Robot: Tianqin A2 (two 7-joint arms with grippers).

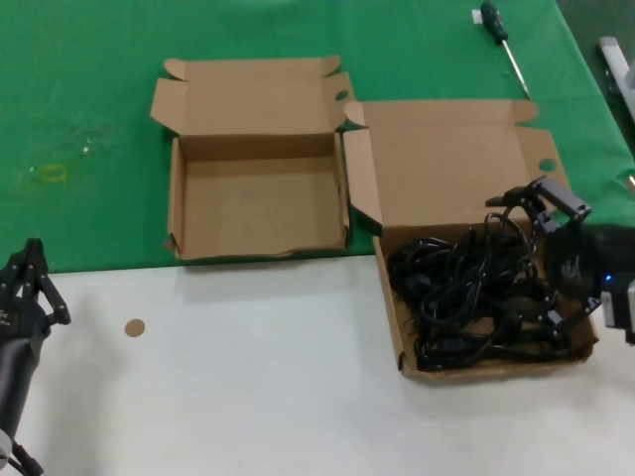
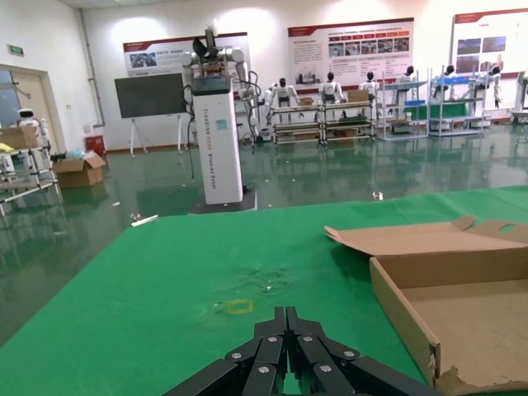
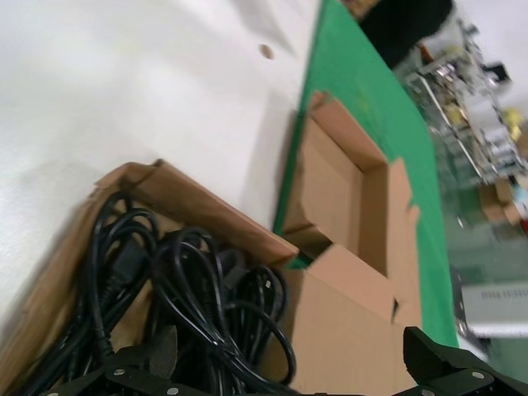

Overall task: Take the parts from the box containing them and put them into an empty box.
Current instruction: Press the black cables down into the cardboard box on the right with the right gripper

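The left gripper (image 1: 38,281) is resting clenched and idle at the near left, well apart from the narrower box (image 1: 260,203), which is lying bare-floored with its lid folded back. The left wrist view is showing a hall beyond, with posters too small to read. The wider box (image 1: 407,347) is holding tangled black cords (image 1: 466,297) with moulded plugs. The right gripper (image 1: 531,253) is hovering released, its fingers straddling that tangle.
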